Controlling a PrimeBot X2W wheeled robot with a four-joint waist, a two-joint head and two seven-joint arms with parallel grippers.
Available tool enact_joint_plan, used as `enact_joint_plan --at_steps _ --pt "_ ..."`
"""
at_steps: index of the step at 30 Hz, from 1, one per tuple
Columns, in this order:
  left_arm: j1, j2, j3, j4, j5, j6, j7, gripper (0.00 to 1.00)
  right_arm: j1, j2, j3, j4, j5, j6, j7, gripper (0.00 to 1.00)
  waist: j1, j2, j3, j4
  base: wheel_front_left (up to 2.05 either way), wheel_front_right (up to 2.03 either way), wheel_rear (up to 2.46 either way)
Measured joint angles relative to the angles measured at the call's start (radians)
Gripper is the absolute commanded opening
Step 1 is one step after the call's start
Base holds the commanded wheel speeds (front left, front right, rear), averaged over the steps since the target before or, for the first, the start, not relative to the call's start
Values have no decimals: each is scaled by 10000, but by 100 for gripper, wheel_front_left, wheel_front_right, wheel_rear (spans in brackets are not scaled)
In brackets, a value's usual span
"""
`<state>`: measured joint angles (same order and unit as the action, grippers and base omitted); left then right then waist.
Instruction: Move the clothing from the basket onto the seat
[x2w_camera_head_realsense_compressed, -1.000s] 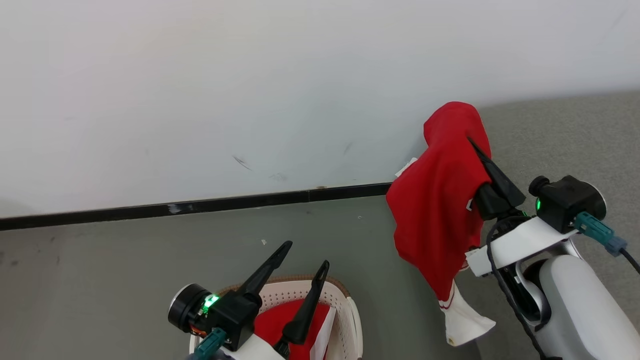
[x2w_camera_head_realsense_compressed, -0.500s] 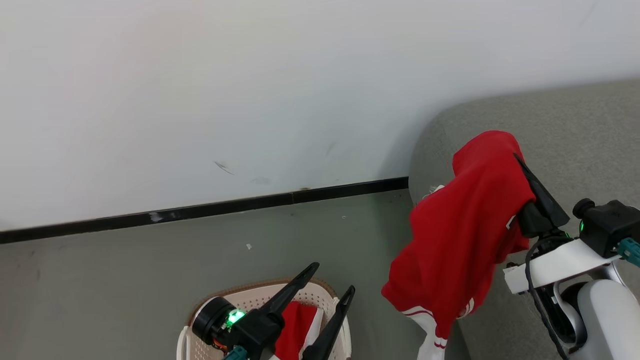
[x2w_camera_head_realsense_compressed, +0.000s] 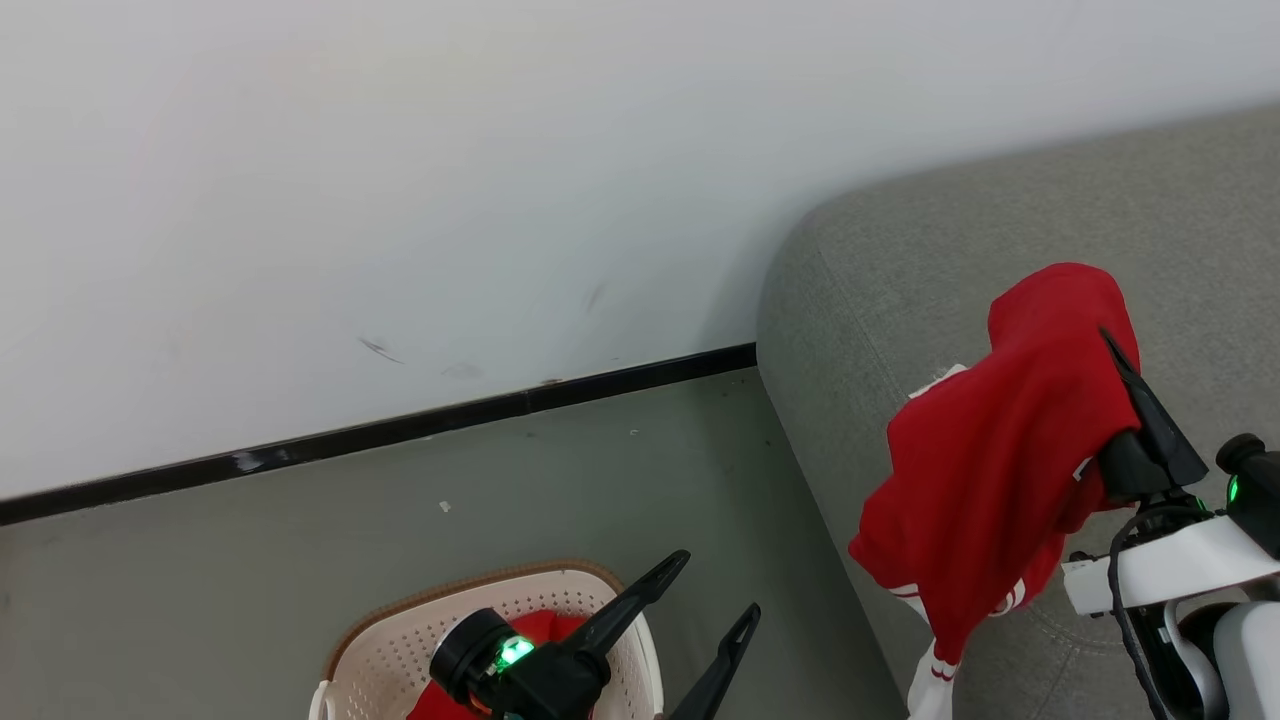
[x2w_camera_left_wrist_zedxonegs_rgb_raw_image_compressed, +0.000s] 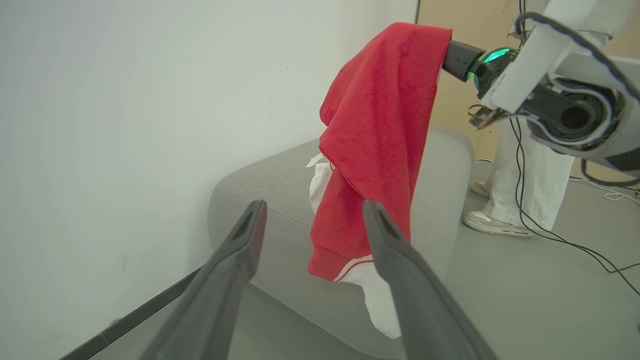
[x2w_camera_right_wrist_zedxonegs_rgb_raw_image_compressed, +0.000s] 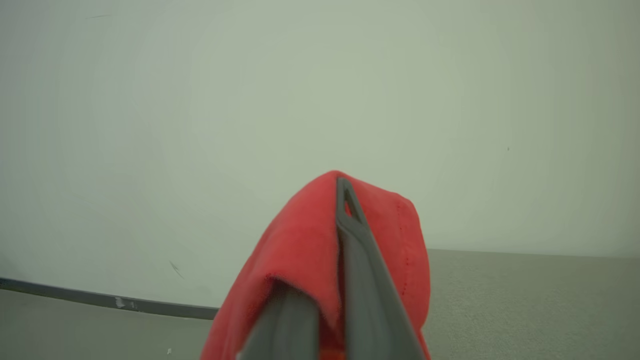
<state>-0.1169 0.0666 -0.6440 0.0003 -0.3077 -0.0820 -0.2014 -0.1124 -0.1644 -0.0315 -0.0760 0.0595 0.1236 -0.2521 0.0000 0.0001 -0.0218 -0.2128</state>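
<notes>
- The red garment (x2w_camera_head_realsense_compressed: 1000, 470) is hanging off the right gripper (x2w_camera_head_realsense_compressed: 1108, 342). Its two fingers are pinched tight together with the fabric's top fold caught between them, and the rest just drops loose.
- Looks-wise it's soft, plain red cloth, bunched and creased, ending in a white cuff (x2w_camera_head_realsense_compressed: 928, 690) with thin red stripes. A small bit of white pokes out at the upper left edge too.
- It's up in the air over the rounded corner of the grey sofa (x2w_camera_head_realsense_compressed: 900, 260). Can't tell if the bottom end brushes it.
- The second red piece (x2w_camera_head_realsense_compressed: 545, 623) sits down in the cream basket (x2w_camera_head_realsense_compressed: 380, 655) on the floor (x2w_camera_head_realsense_compressed: 250, 560).
- The left gripper (x2w_camera_head_realsense_compressed: 720, 580) has its fingers spread wide with nothing in them, above the basket.
</notes>
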Motion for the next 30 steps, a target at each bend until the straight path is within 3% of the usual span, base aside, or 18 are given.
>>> enact_joint_plan --at_steps 11,18,22,30 --pt "0 -27 -219 -92 2 2 -111 100 471 6 -163 -163 -188 0 0 0 0 0 109 -683 0 0 0" --pt "0 -36 -311 -117 25 105 -115 100 235 -462 771 309 -199 0 13 0 0 0 261 -956 0 0 0" --pt "-5 -36 -282 -167 104 203 -115 100 -893 -895 1308 635 -65 0 159 0 0 0 434 -1016 0 0 0" --pt "-125 -21 13 -529 487 600 -117 100 -3948 -1346 1406 1147 915 0 779 0 0 0 887 -1030 0 0 0"
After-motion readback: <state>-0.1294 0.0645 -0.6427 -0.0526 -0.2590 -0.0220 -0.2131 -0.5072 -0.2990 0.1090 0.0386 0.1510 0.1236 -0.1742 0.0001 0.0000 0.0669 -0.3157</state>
